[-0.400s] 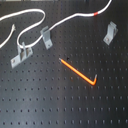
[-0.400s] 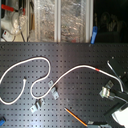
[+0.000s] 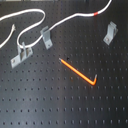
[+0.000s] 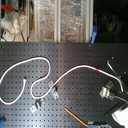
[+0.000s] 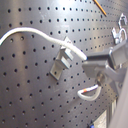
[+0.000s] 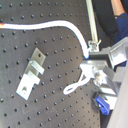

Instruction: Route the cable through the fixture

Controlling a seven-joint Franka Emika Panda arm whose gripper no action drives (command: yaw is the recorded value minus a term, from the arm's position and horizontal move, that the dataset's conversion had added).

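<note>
The white cable (image 4: 45,61) loops over the black pegboard, and its red band (image 3: 96,13) lies near its far end. The fixture (image 3: 110,32), a small grey forked clip, stands at the first exterior view's right and also shows in the second exterior view (image 4: 106,93). My gripper (image 6: 92,61) is shut on the cable (image 6: 60,24) just past the red band, with a short loop of the end hanging below it. In the first wrist view the cable (image 5: 30,32) runs clear of the fixture. In the second wrist view it crosses the fixture's top. The gripper is out of the first exterior view.
An orange bent rod (image 3: 77,71) lies mid-board. A second small clip (image 3: 46,37) and a wider two-post clip (image 3: 21,54) stand at the first exterior view's left. Shelves with clutter (image 4: 60,20) back the board in the second exterior view.
</note>
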